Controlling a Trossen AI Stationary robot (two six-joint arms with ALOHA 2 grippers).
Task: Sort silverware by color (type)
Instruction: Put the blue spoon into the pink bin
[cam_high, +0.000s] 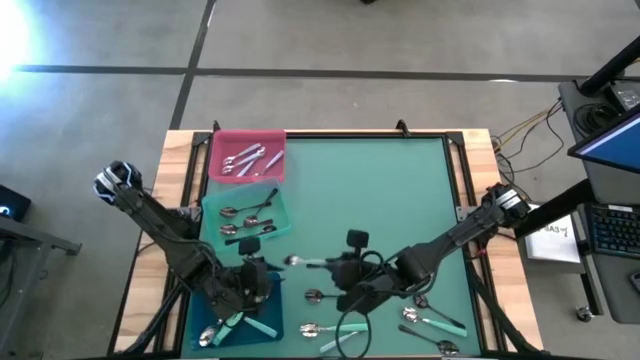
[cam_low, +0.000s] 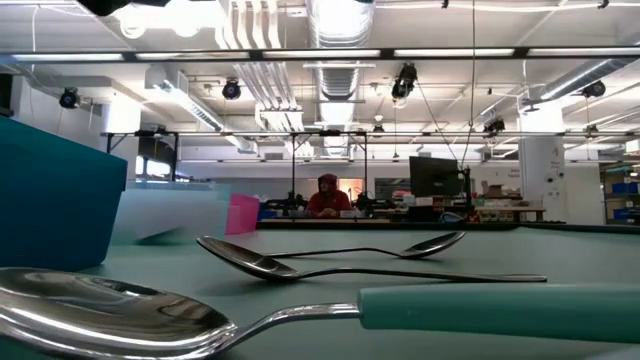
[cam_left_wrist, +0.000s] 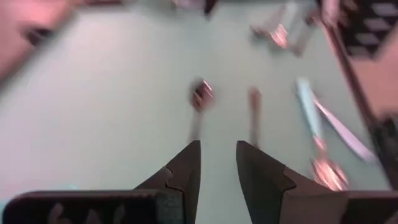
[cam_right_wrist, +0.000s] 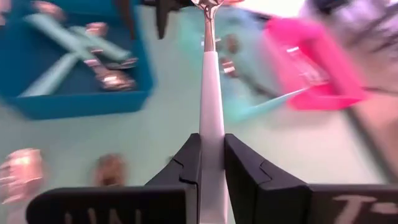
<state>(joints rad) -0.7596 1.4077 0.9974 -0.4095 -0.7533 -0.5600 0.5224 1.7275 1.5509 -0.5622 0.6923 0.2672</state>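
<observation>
The silverware is spread over three trays and the green mat. The pink tray (cam_high: 245, 157) holds white-handled pieces, the green tray (cam_high: 245, 215) dark-handled spoons, and the blue tray (cam_high: 240, 318) mint-handled ones. My right gripper (cam_high: 328, 265) is above the mat, just right of the trays, shut on a white-handled spoon (cam_high: 300, 262). My left gripper (cam_left_wrist: 217, 163) hovers at the blue tray's far edge; its fingers stand apart with nothing between them. My right gripper pinches the spoon's pale handle (cam_right_wrist: 211, 127) between its two fingers. The handle runs along the fingers, and the bowl (cam_right_wrist: 210, 7) sticks out beyond the tips toward the trays. The fingers come from the table's right, slanting down. The spoon is lifted clear of the mat.
Loose spoons lie on the mat near the front edge (cam_high: 315, 296), (cam_high: 312, 328) and front right (cam_high: 432, 320). In the low view a mint-handled spoon (cam_low: 300, 315) and two silver ones (cam_low: 260, 262) lie close by. A person sits far behind the table.
</observation>
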